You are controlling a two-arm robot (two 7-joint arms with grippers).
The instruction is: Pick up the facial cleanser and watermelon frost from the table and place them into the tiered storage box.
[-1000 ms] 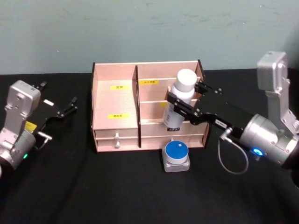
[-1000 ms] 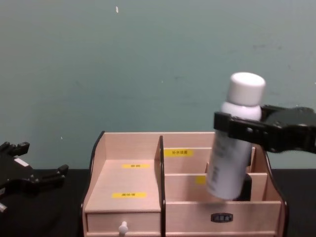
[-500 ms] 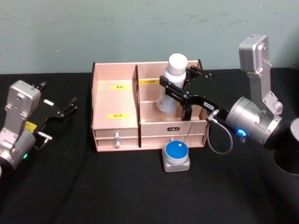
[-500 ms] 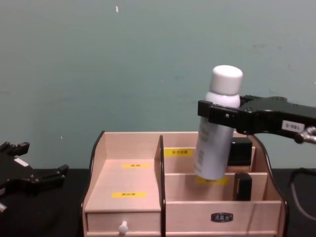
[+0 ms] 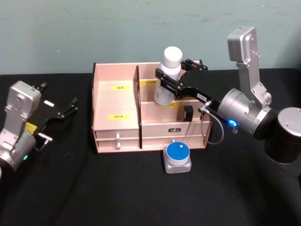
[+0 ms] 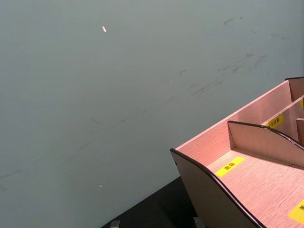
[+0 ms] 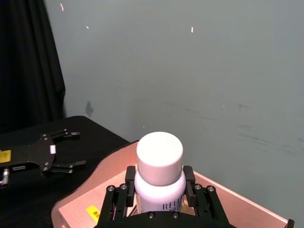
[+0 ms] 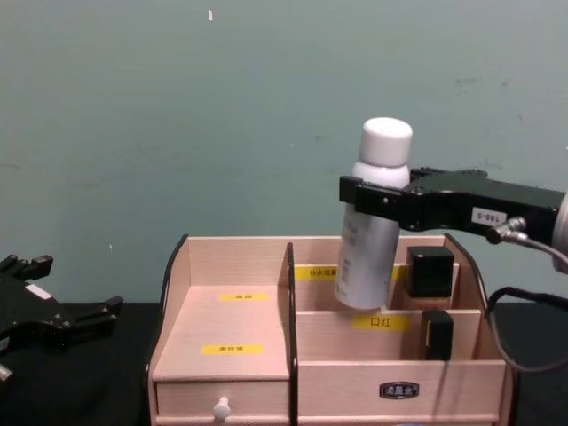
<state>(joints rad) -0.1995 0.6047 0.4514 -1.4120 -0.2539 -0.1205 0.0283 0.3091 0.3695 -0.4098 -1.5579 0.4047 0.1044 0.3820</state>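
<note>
Right gripper [image 5: 170,83] clasping facial cleanser [image 5: 171,56], over tiered storage box [image 5: 115,100]

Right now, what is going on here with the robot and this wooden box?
The right gripper is shut on the white facial cleanser bottle, holding it slightly tilted over the rear right tier of the tiered storage box. The blue-topped container sits on the table in front of the box. The left gripper is parked open at the left.

Lab: black-draped table [image 5: 117,193], bare wall [image 5: 94,33]
</note>
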